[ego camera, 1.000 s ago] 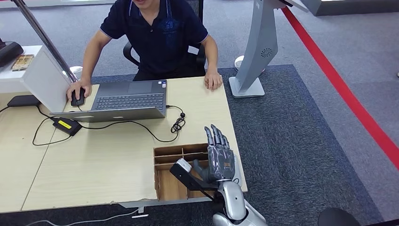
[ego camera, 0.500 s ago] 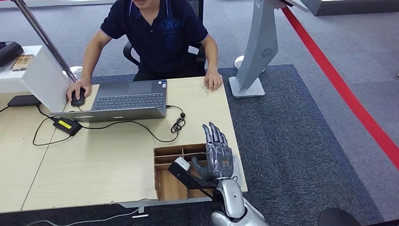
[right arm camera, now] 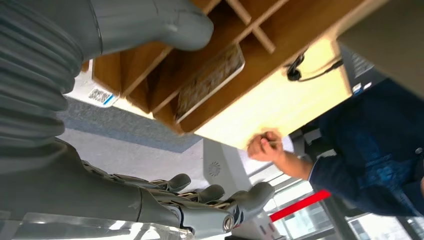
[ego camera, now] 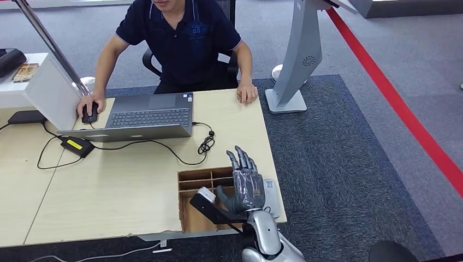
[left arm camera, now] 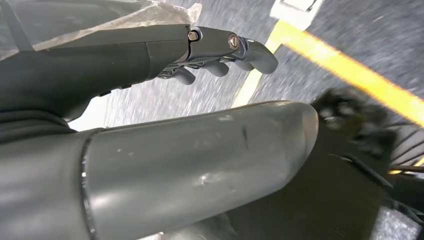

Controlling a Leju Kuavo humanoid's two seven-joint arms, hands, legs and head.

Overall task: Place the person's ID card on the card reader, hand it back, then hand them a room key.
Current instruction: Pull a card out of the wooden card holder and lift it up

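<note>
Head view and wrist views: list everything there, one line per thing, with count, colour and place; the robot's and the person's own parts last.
desk: one, light wood, centre.
laptop: one, grey, open before the person.
mouse: one, black, under the person's hand.
wooden tray: one, brown, compartmented, desk's near right corner.
card: one, patterned, in a tray compartment.
white device: one, right of the tray.
kiosk stand: one, grey, on carpet.
person: one, navy shirt, seated.
right hand: grey, open over the tray.
left hand: grey, above the floor.
</note>
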